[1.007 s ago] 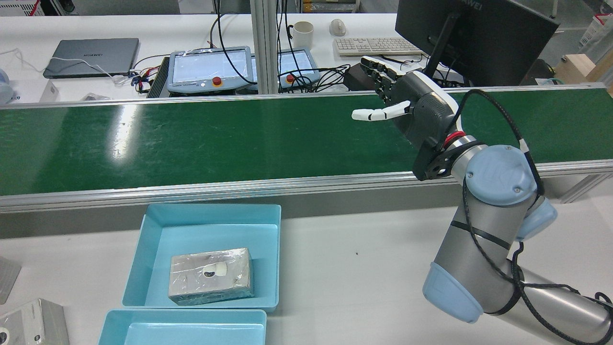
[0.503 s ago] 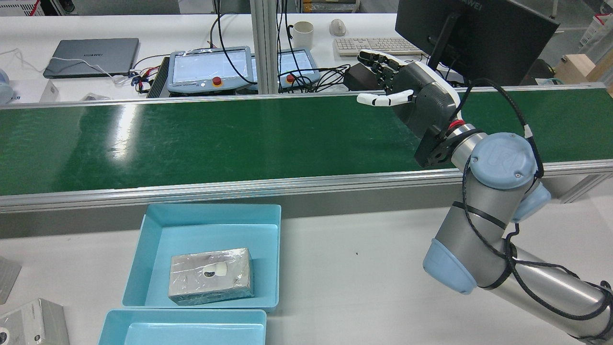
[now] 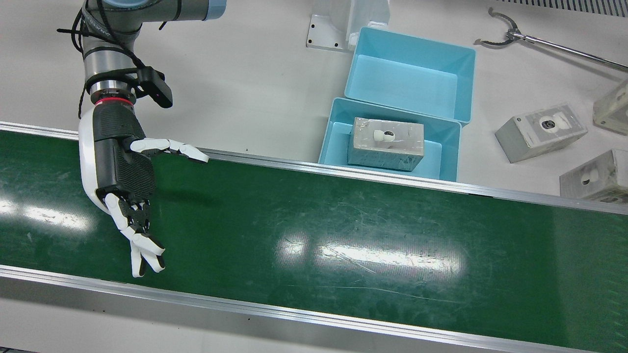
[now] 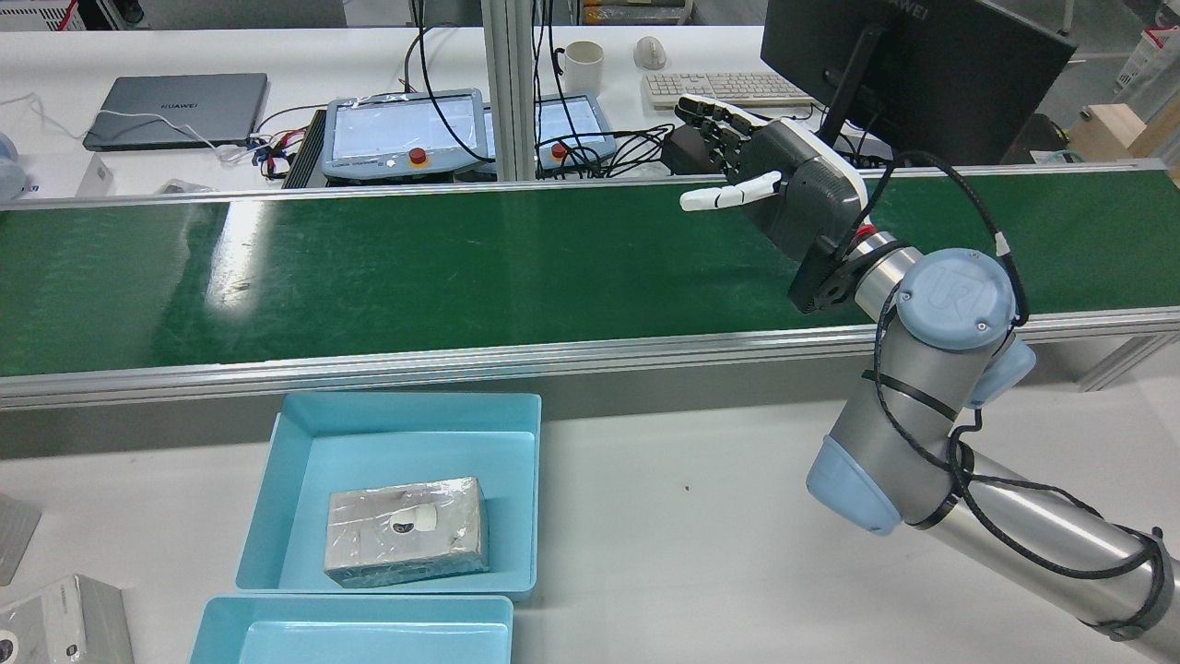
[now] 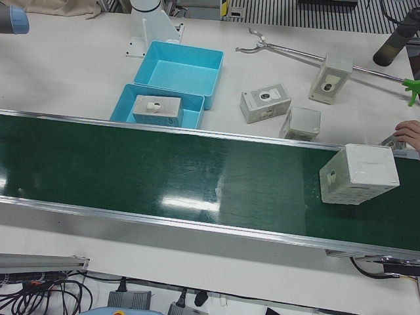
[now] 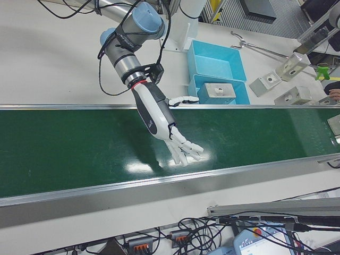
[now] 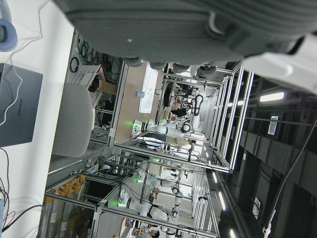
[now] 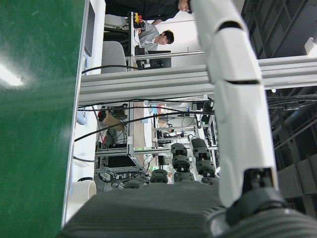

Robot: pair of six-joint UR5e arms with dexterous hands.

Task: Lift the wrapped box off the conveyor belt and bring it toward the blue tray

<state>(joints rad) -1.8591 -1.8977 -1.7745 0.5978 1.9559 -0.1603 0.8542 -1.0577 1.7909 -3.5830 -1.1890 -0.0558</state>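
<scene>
hovering right hand (image 3: 122, 176) spread above belt (image 3: 343, 235)

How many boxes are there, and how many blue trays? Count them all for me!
Boxes: 6: box in the near tray, four table boxes, box on the green belt.
Blue trays: 2: near tray, far tray.
Total: 8.
</scene>
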